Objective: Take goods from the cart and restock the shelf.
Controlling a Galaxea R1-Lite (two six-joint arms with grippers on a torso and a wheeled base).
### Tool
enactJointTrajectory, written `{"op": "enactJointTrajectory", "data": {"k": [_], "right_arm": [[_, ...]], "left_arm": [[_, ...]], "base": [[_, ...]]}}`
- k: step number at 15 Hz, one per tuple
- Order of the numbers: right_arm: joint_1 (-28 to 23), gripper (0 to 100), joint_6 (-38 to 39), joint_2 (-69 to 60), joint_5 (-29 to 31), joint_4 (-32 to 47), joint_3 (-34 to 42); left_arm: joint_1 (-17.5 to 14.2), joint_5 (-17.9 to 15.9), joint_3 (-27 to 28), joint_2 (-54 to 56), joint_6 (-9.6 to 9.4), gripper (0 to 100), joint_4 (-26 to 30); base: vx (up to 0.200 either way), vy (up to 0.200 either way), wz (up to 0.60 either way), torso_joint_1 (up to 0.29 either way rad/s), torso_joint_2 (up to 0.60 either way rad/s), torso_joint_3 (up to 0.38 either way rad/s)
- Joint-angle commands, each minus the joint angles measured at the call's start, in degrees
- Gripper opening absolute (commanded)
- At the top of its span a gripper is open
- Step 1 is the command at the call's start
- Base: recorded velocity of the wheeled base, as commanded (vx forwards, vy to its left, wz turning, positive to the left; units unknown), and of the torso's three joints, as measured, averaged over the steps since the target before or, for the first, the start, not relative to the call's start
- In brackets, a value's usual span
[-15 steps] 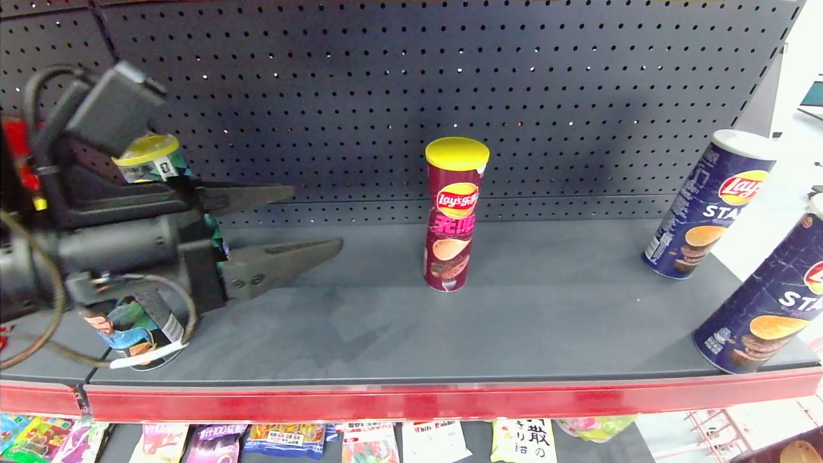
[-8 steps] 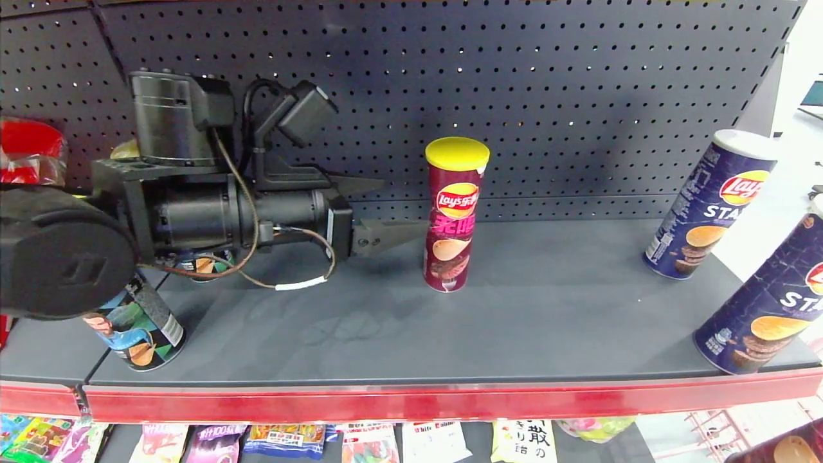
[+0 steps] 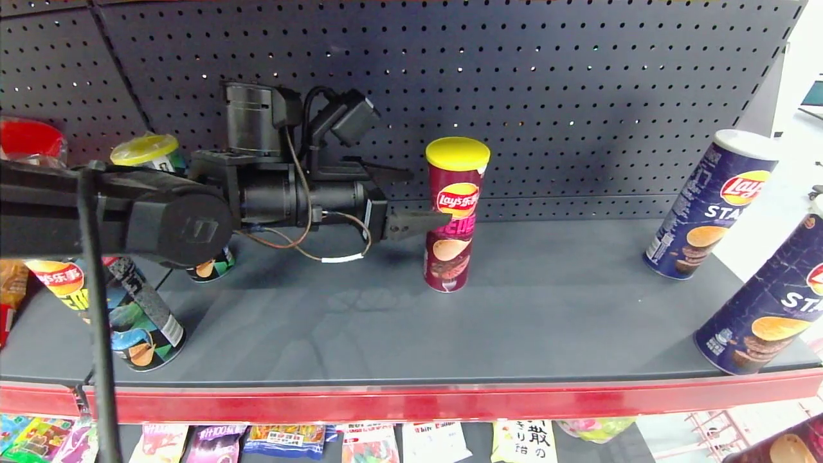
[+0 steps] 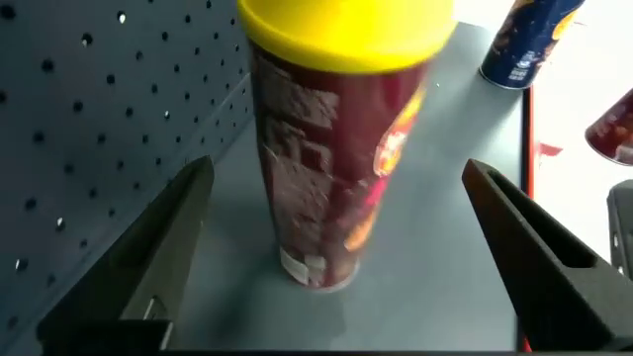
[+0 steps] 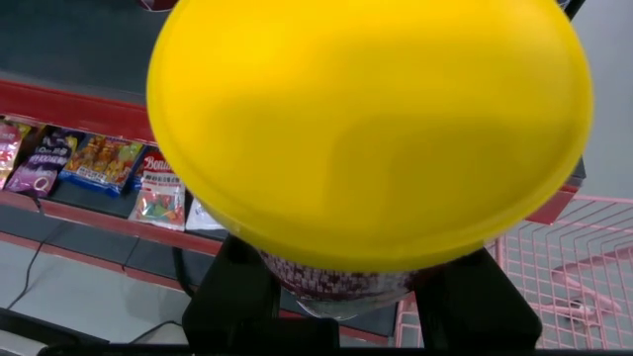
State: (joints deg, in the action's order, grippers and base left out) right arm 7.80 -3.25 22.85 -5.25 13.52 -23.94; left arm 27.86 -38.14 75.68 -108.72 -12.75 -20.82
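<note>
Left gripper has advanced to the maroon can. Nearest, below and forward of that can, right gripper clamps a yellow-lidded can. Farther, left fingers stand spread either side of the maroon can, which is upright on the shelf.

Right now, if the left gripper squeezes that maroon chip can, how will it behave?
Probably tippy: the maroon can is tall, narrow and upright on the shelf, so a high nudge may topple it, and it would likely roll. Its smooth round wall may slip unless the open left gripper closes squarely.
</note>
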Motion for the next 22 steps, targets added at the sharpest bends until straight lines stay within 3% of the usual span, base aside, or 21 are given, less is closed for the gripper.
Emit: {"op": "enactJointTrajectory", "data": {"k": [1,4,9,12,15,16,22], "right_arm": [[0.0,0,0.0,0.7,0.0,-0.1,-0.1],[0.0,0,0.0,1.3,0.0,-0.1,-0.1],[0.0,0,0.0,1.8,0.0,-0.2,-0.1],[0.0,0,0.0,1.8,0.0,-0.2,-0.3],[0.0,0,0.0,1.8,0.0,-0.2,-0.4],[0.0,0,0.0,1.8,0.0,-0.2,-0.4],[0.0,0,0.0,1.7,0.0,-0.2,-0.4]], "left_arm": [[0.0,-0.6,3.6,-3.6,0.01,100,0.1],[0.2,-4.2,6.1,-5.5,0.01,100,0.3],[0.9,-4.7,11.5,-9.4,0.18,100,0.6],[1.6,-5.0,15.6,-10.1,0.71,100,5.4],[1.9,-5.0,16.5,-10.9,0.71,100,5.4],[2.1,-5.0,16.5,-11.3,0.71,0,5.4],[2.3,-5.0,14.8,-9.6,0.53,0,5.5]], "base": [[0.0,0.0,0.0,0.0,0.0,0.0],[0.0,0.0,0.0,0.0,0.0,0.0],[0.0,0.0,0.0,0.0,0.0,0.0],[0.0,0.0,0.0,0.0,0.0,0.0],[0.0,0.0,0.0,0.0,0.0,0.0],[0.0,0.0,0.0,0.0,0.0,0.0],[0.0,0.0,0.0,0.0,0.0,0.0]]}}
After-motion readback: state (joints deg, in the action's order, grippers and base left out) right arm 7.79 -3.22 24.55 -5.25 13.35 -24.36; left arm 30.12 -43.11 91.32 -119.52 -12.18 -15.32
